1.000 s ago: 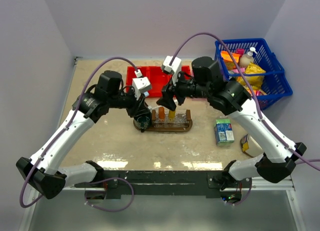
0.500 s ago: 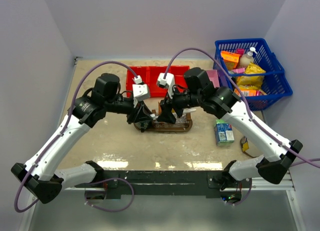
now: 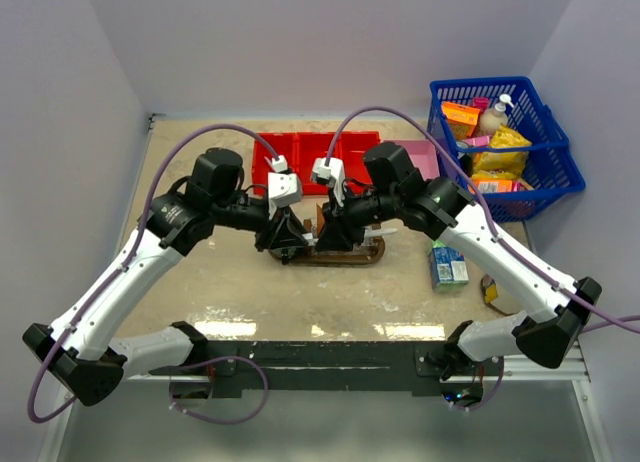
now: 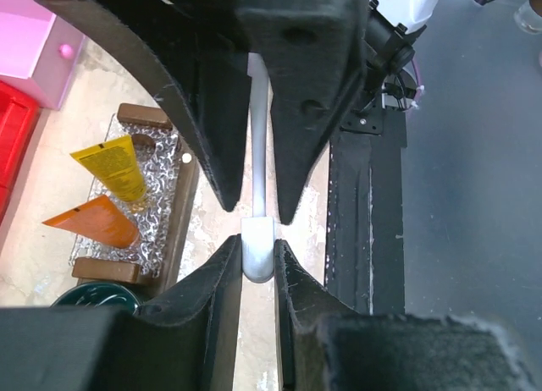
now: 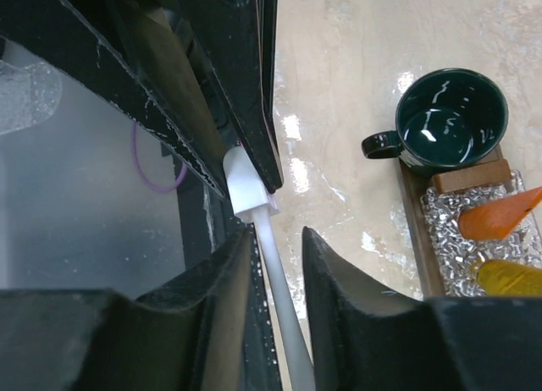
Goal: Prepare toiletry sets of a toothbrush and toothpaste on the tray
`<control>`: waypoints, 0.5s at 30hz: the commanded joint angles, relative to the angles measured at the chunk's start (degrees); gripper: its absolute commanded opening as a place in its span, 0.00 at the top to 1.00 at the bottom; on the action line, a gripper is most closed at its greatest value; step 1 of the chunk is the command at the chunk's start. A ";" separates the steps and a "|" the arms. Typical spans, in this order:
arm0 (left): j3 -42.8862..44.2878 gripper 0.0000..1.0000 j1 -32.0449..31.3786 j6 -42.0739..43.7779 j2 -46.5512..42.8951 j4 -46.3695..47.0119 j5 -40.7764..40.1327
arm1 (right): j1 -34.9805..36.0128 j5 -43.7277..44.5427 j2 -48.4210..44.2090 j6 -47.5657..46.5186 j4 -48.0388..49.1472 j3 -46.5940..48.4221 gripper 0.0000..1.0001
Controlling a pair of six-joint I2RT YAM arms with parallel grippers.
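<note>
Two robot arms meet over the middle of a beige, stone-look bench (image 3: 230, 282), shut in by plain lilac walls (image 3: 300, 42).

We see the tray (image 3: 376, 250), a dark brown wooden oval, lying at mid-bench. A clear bubbled mat (image 4: 161, 179) covers its top. On the mat stand two toothpaste tubes side by side, a yellow tube (image 4: 114, 171) and an orange tube (image 4: 93, 222). A dark green mug (image 5: 447, 112) stands at the tray's left end.

We find the toothbrush (image 4: 259, 154), a slim white stick, held between the two grippers high above the bench, not on the tray. The left gripper (image 4: 257, 247) is clamped on one end of it. The right gripper (image 5: 278, 234) straddles the handle with its jaws part open, and a gap shows on one side.

Toward the far edge sits a red bin (image 3: 305, 147), with a pink box (image 3: 420, 160) at its right. A blue basket (image 3: 560, 172) fills the far right corner. It holds a pale bottle (image 3: 493, 115), a yellow packet (image 3: 505, 147) and an orange packet (image 3: 460, 114). A small green and blue carton (image 3: 449, 262) lies toward the right edge.
</note>
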 commanded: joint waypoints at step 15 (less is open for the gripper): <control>-4.16 0.23 -0.54 -12.64 -3.42 12.36 -6.47 | 0.19 4.99 -8.40 3.83 15.37 -12.25 1.00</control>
